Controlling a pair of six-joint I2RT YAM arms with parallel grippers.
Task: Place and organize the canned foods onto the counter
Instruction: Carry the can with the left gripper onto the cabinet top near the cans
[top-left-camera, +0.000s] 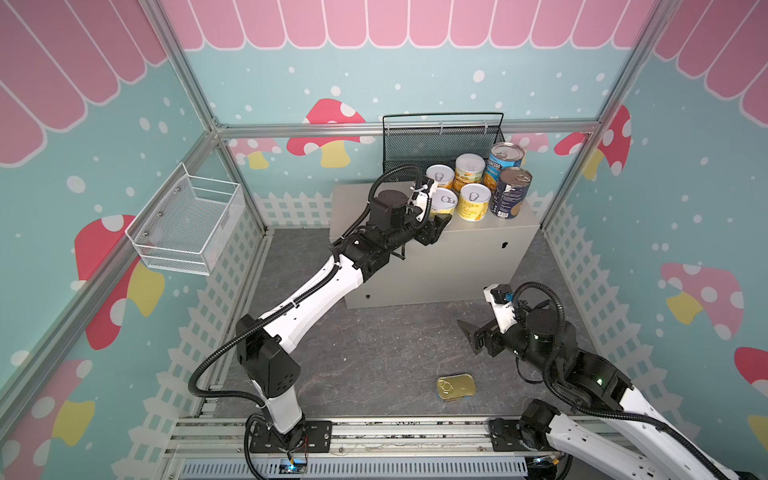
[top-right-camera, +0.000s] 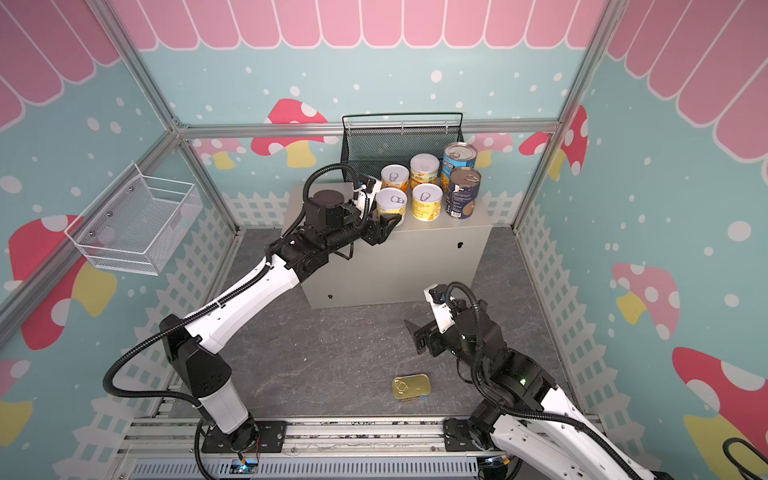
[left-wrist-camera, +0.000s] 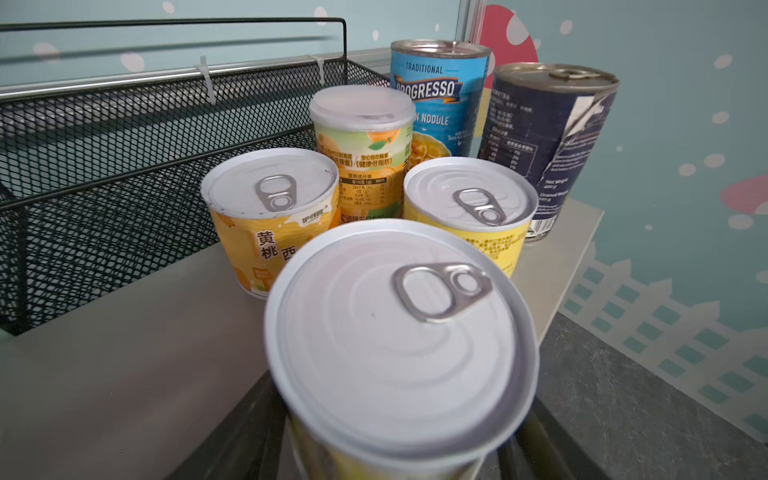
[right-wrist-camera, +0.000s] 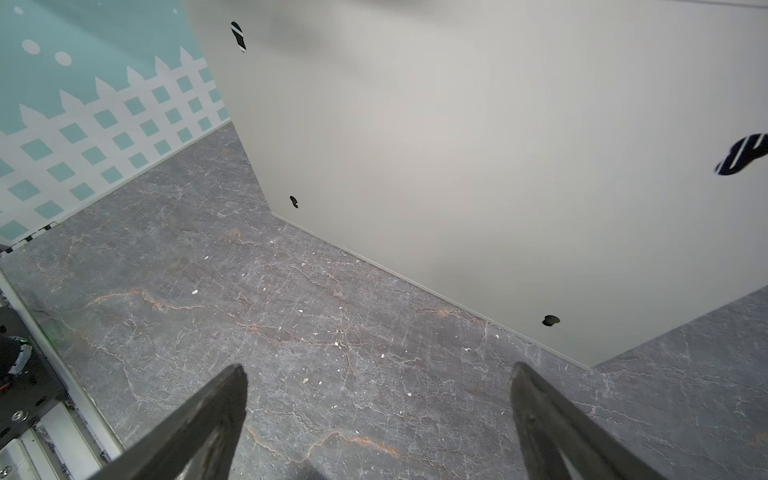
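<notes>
Yellow tin (top-left-camera: 446, 200) clamped in left gripper (top-left-camera: 439, 216), centre frame, at the front edge of the counter (top-left-camera: 469, 266), where careless release could topple it; right gripper (top-left-camera: 468, 336) gapes, lower right.

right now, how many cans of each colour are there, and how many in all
yellow cans: 4, one in the left gripper
blue cans: 2
flat gold tin: 1, on the floor
total: 7
</notes>
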